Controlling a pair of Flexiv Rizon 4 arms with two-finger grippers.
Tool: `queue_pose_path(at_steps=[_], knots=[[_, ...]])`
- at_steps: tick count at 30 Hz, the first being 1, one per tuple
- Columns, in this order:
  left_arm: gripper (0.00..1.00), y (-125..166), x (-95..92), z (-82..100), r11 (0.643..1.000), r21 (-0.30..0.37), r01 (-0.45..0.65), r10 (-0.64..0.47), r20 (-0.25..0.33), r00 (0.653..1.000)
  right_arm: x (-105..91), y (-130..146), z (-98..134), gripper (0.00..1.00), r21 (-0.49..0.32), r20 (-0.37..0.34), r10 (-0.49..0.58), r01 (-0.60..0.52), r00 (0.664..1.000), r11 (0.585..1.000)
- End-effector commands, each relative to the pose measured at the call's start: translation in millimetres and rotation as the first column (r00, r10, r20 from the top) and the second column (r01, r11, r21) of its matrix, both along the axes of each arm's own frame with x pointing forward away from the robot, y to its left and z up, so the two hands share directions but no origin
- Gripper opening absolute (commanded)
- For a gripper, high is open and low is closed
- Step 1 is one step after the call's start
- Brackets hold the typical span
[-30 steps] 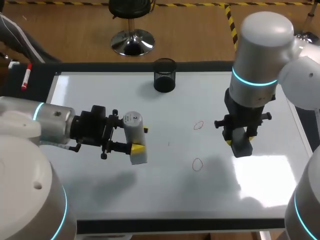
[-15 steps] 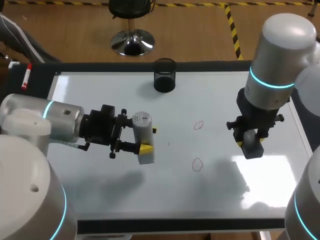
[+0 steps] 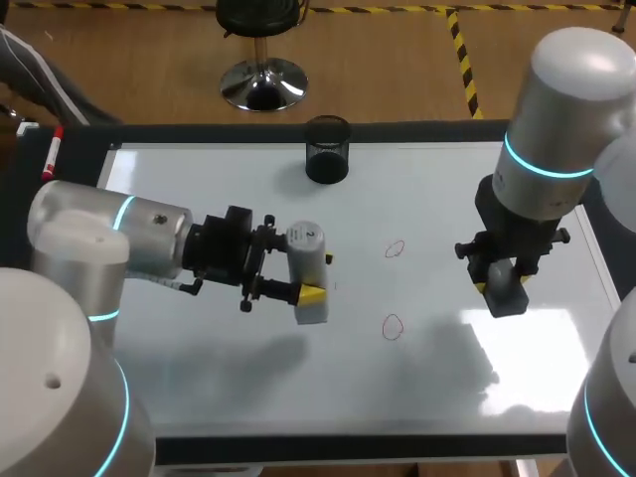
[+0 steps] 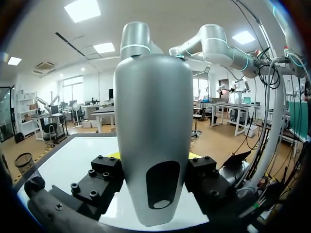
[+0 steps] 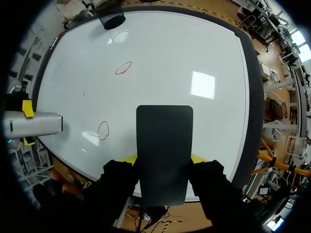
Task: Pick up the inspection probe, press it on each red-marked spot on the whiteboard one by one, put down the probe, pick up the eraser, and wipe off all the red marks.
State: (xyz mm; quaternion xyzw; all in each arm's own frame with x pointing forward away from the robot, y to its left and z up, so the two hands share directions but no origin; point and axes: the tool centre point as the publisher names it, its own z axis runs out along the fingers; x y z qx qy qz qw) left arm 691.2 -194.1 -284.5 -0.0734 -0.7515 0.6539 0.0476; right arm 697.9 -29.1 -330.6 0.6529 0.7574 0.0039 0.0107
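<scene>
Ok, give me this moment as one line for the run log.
left gripper: shut on probe | right gripper: shut on eraser | far red mark, near red mark: unwiped on whiteboard

Glossy whiteboard (image 3: 199, 189), matt silvery probe (image 3: 306, 266)

The left pincer (image 4: 154, 156) grips the grey inspection probe (image 4: 153, 121) above the whiteboard (image 4: 73, 153).

Overhead + wrist cams, shared whiteboard (image 3: 417, 199)
</scene>
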Motion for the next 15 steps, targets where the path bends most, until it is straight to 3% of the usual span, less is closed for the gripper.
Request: queue_pose_path(at_steps=[1, 15], knots=[[0.0, -11, 1.4, -5.6, 1.0, -0.011, 0.0, 0.0, -0.003, 1.0, -1.2, -2, 1, 0.0, 0.005, 0.002, 0.002, -0.002, 1.0, 1.0], [0.0, -42, -16.7, -6.4, 1.0, 0.008, -0.022, 0.021, 0.017, 1.0, -1.2, -2, 1, 0.0, 0.005, 0.002, 0.002, -0.002, 1.0, 1.0]])
